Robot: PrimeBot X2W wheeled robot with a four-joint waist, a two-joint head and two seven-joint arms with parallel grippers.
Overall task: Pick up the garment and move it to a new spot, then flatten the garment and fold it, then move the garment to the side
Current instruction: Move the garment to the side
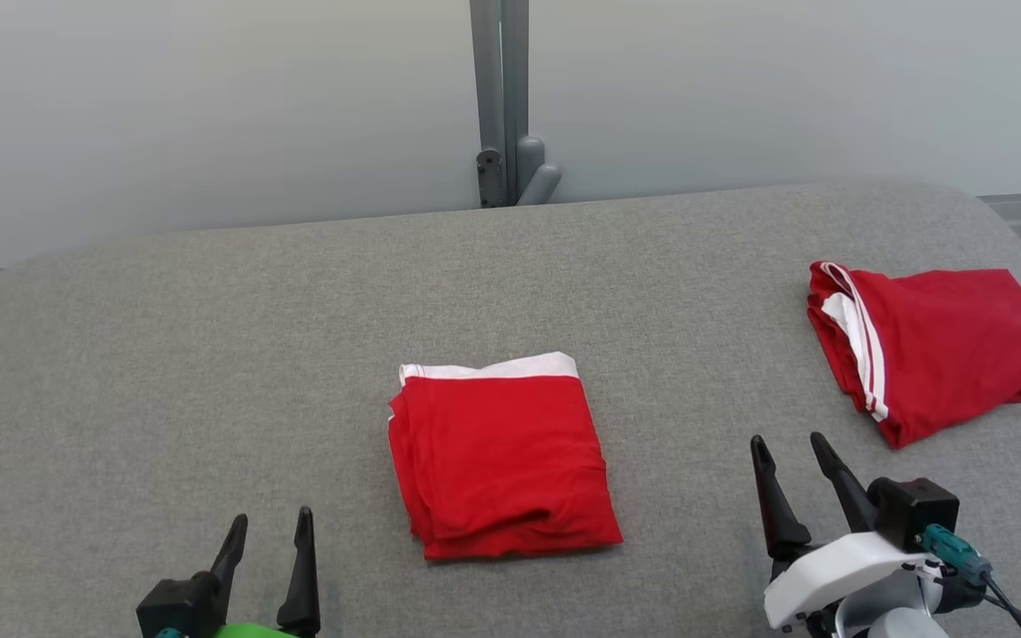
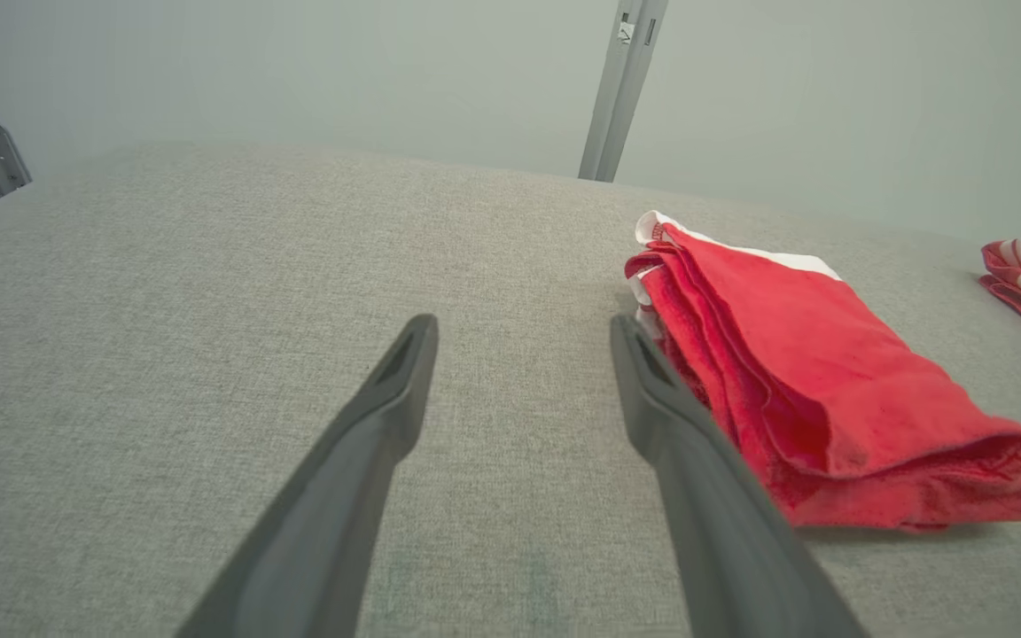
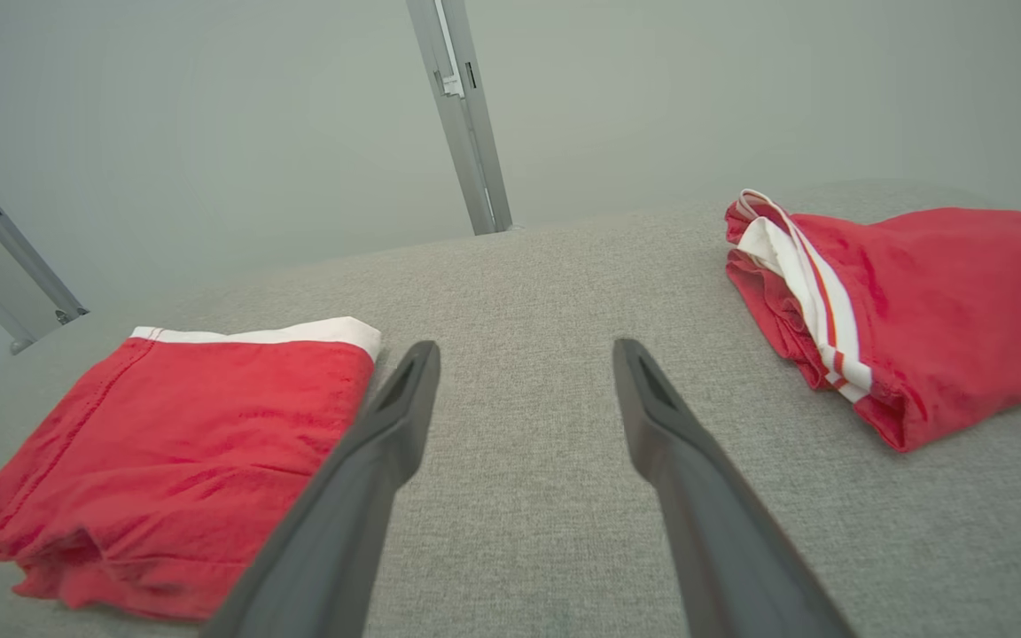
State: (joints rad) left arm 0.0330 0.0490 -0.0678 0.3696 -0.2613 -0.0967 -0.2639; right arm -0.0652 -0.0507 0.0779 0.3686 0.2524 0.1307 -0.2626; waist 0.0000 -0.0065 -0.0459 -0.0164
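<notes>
A red garment [image 1: 500,456] with a white band along its far edge lies folded into a neat square in the middle of the grey padded table [image 1: 209,354]. In the left wrist view the garment [image 2: 821,390] sits just right of my fingers; in the right wrist view the garment [image 3: 183,452] lies to their left. My left gripper [image 1: 269,525] hovers open at the lower left, nothing between its fingers. My right gripper [image 1: 790,447] stands open at the lower right, empty, between the two red pieces.
A second red garment [image 1: 940,346] with white stripes lies folded at the table's right edge; the same piece [image 3: 900,310] is right of my right fingers. A grey metal post [image 1: 502,97] rises behind the table against a pale wall.
</notes>
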